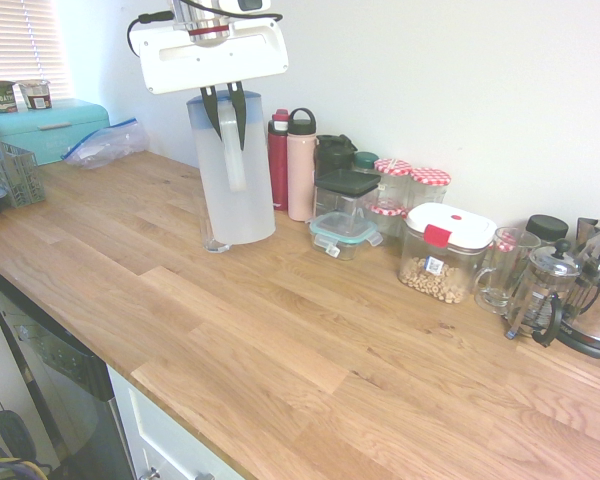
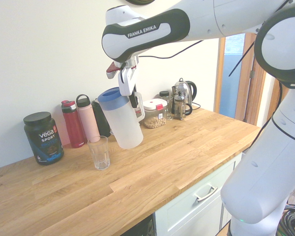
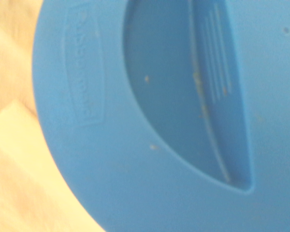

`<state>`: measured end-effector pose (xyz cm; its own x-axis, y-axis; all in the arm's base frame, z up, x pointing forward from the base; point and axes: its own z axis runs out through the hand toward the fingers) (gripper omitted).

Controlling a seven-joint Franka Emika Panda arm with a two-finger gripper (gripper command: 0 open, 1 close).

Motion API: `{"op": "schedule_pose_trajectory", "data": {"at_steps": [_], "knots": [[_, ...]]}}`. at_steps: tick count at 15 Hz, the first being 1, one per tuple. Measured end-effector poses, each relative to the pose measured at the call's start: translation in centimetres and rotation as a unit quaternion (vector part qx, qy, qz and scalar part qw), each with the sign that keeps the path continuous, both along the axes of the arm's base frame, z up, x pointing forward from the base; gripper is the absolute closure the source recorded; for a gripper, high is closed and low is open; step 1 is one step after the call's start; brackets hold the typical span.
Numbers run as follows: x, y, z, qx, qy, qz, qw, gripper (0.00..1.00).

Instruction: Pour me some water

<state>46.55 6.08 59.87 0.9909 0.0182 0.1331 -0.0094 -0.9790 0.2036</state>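
A tall frosted jug (image 1: 236, 175) with a blue lid (image 3: 150, 116) hangs just above the wooden counter (image 1: 310, 340). My gripper (image 1: 228, 130) is shut on its white handle (image 1: 234, 160) from above. In the second exterior view the jug (image 2: 123, 123) leans slightly toward an upright clear glass (image 2: 99, 152) that stands beside its base. In the first exterior view the jug hides all but the foot of the glass (image 1: 212, 244). The water cannot be made out in the jug, and none shows in the glass.
Along the wall stand a black Vega tub (image 2: 43, 137), a red bottle (image 1: 278, 165) and a pink bottle (image 1: 301, 165). Further along are food containers, a clear container of cereal, a French press (image 1: 542, 292) and a kettle. A teal bread bin (image 1: 50, 128) and a dish rack (image 1: 5, 170) sit at the other end.
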Motion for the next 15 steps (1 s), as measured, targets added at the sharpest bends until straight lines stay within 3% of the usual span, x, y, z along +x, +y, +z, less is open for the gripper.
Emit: {"op": "schedule_pose_trajectory", "data": {"at_steps": [8,15], "knots": [[4.3,4.0,-3.1,-0.063,0.067,0.051,0.994,1.0],[5.0,6.6,-5.8,-0.158,0.108,0.089,0.978,1.0]]}}
